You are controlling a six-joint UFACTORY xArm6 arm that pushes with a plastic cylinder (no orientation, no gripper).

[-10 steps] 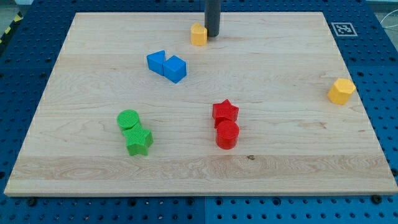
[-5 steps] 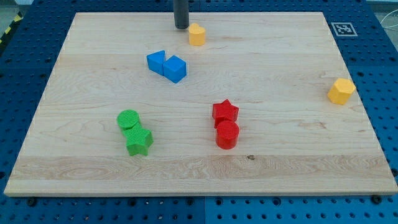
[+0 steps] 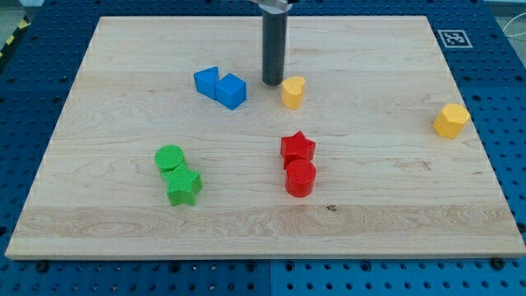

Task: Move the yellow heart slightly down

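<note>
The yellow heart (image 3: 292, 92) lies on the wooden board (image 3: 370, 189) a little above the view's centre. My tip (image 3: 273, 82) stands just to its upper left, close beside it; I cannot tell whether they touch. The rod rises straight up from the tip to the view's top edge.
Two blue blocks (image 3: 220, 86) sit together left of my tip. A red star (image 3: 297, 148) and a red cylinder (image 3: 300, 178) sit below the heart. A green cylinder (image 3: 170, 158) and a green star (image 3: 183, 187) are at lower left. A yellow hexagon block (image 3: 450, 120) is at the right edge.
The yellow heart has moved down and right from near the board's top edge. My tip went left round it, then came down and right behind it.
</note>
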